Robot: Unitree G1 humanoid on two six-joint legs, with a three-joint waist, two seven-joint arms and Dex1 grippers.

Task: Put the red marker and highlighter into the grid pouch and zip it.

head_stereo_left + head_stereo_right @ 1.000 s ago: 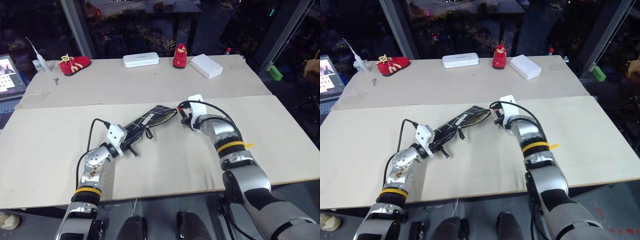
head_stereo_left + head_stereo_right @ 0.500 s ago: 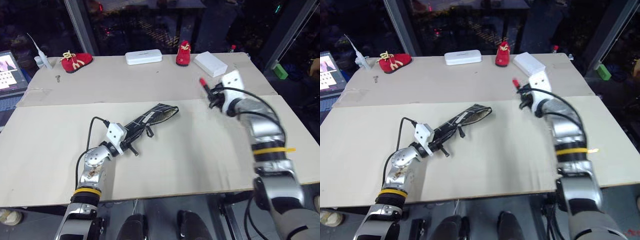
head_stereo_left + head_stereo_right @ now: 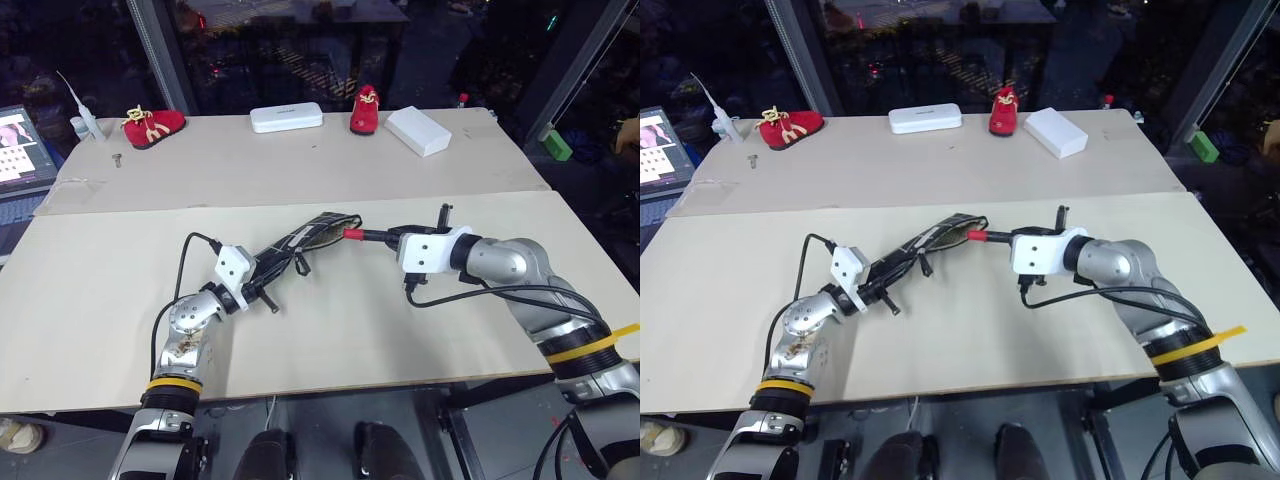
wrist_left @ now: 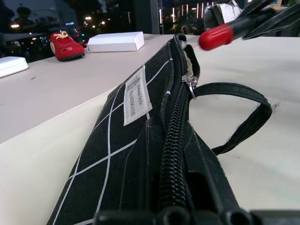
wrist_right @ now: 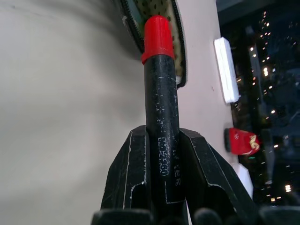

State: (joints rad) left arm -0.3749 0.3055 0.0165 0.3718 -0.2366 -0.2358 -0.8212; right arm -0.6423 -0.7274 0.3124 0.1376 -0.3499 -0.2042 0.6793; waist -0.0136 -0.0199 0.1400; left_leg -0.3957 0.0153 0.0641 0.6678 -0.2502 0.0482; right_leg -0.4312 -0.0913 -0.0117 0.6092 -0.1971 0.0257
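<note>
Holding the red marker [image 3: 362, 236], right gripper [image 3: 388, 238] swung back down to grid pouch [image 3: 300, 238] mouth; left gripper [image 3: 262, 276] stays clamped on pouch.

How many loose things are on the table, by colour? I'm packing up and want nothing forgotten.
Red: 3, two shoes, marker in the right gripper
White: 3, case, box, nozzle bottle
Black: 1, grid pouch, left gripper clamping its end
Grey: 1, small metal piece
Total: 8
</note>
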